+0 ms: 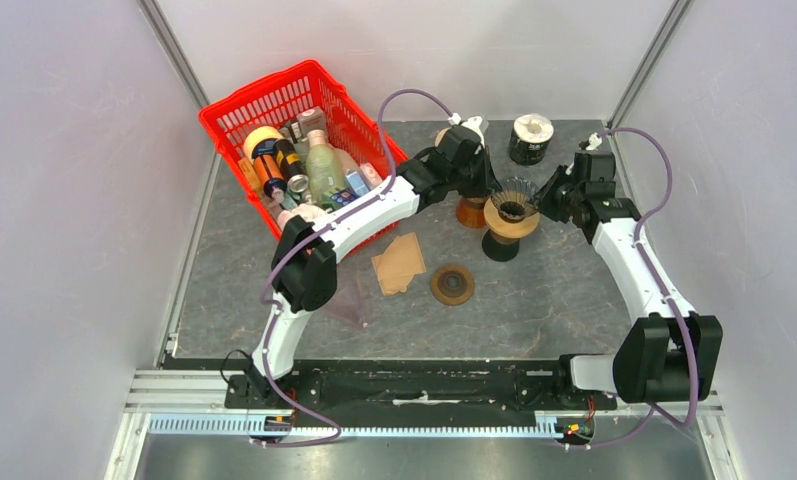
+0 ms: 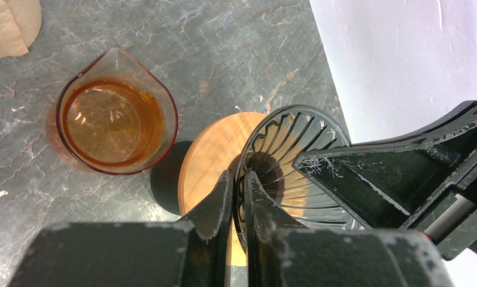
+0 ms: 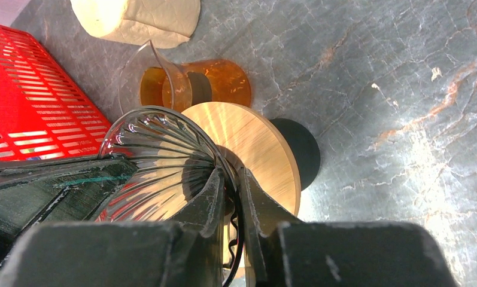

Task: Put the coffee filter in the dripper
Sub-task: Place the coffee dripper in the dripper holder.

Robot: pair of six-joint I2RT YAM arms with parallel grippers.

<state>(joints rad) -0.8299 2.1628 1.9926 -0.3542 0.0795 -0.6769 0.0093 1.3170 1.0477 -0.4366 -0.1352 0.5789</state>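
The dripper [image 1: 512, 212] is a clear ribbed glass cone on a wooden ring with a black foot, standing on the table. My left gripper [image 1: 491, 186] is shut on its rim from the left; in the left wrist view the jaws [image 2: 238, 179] pinch the glass wall of the dripper [image 2: 283, 143]. My right gripper [image 1: 547, 198] is shut on the opposite rim; in the right wrist view [image 3: 230, 173] it also clamps the dripper's [image 3: 152, 149] glass. The brown paper coffee filter [image 1: 399, 262] lies flat on the table, left of the dripper and apart from both grippers.
An amber glass carafe [image 1: 471, 212] stands next to the dripper [image 2: 113, 119]. A cream paper bundle [image 3: 140, 18] lies behind it. A brown disc [image 1: 453, 284] lies near the filter. A black can [image 1: 530, 138] stands at the back. A red basket [image 1: 264, 88] of bottles stands back left.
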